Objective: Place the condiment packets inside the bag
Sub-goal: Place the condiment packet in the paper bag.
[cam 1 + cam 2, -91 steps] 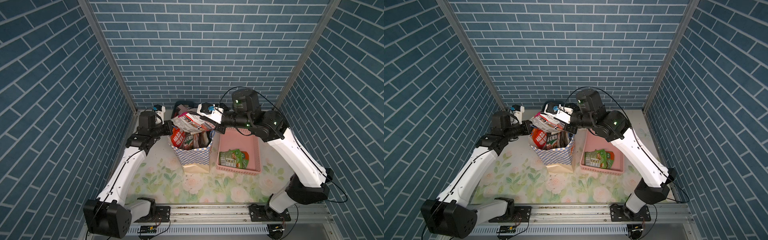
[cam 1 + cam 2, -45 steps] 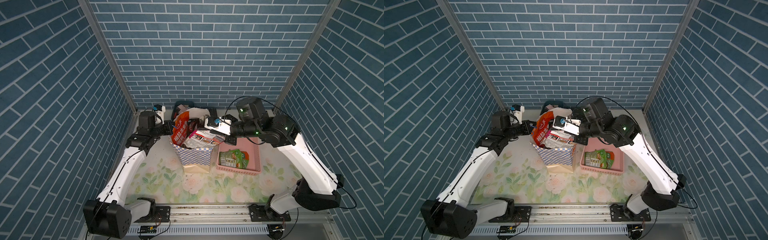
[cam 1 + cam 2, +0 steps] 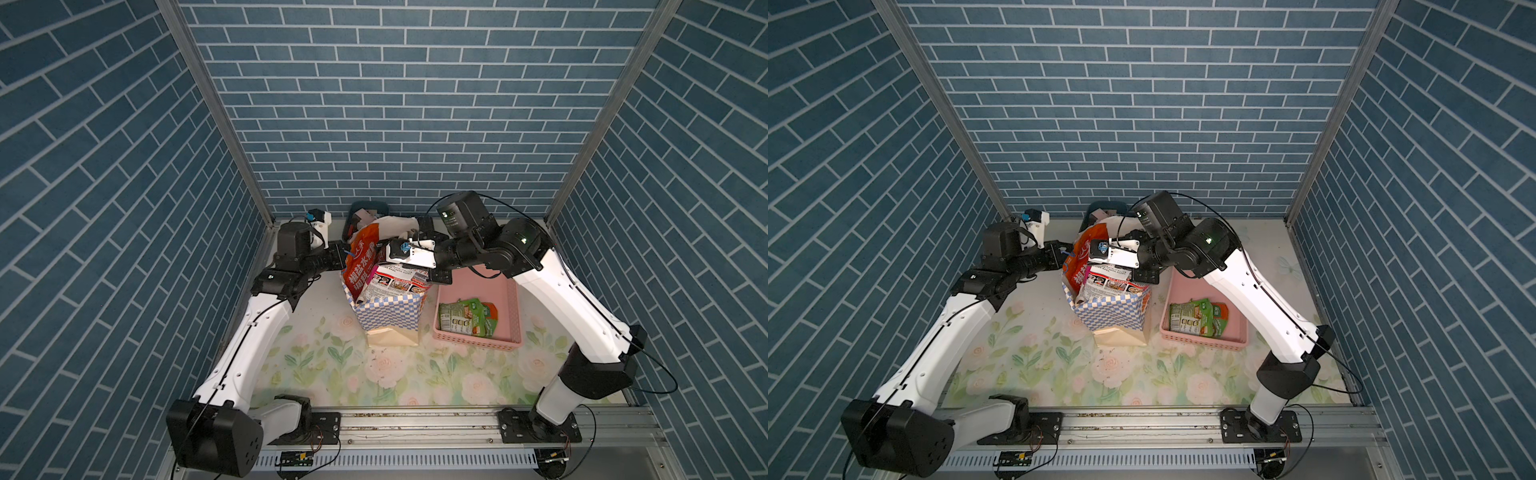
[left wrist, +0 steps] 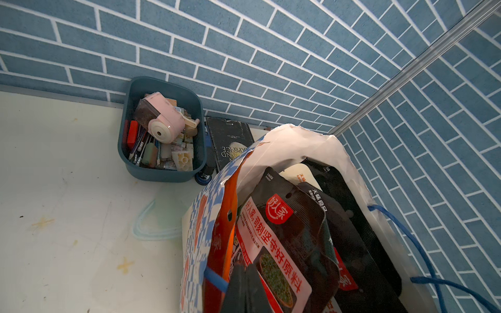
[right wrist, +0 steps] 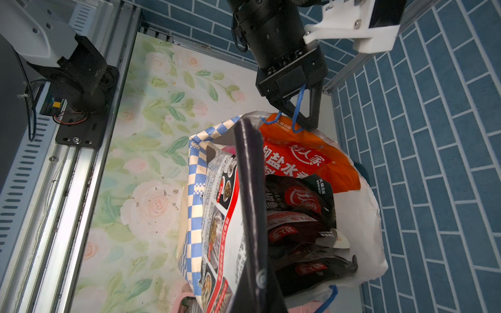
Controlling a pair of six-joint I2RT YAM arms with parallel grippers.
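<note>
- bag [image 3: 390,316] stands upright mid-table, mouth up.
- left gripper [image 5: 303,123] is pinched shut on the blue cord handle [image 5: 298,105], at the rim on the left arm's side.
- right gripper [image 5: 245,130] is clamped on the white-red packet [image 3: 397,282]. The packet sits in the mouth against the near wall, long axis across the bag, tilted, upper edge above the rim.
- orange-red packet [image 3: 361,259] stands on end by the left wall, long axis vertical, top poking out.
- black packets [image 4: 284,230] lean deeper inside.
- green packets [image 3: 467,316] lie flat in the pink basket [image 3: 478,341], just right of the bag.

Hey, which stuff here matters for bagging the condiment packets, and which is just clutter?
Job: checkered bag; condiment packets in it; green packets in the pink basket.
Clutter: teal bin; black book.
</note>
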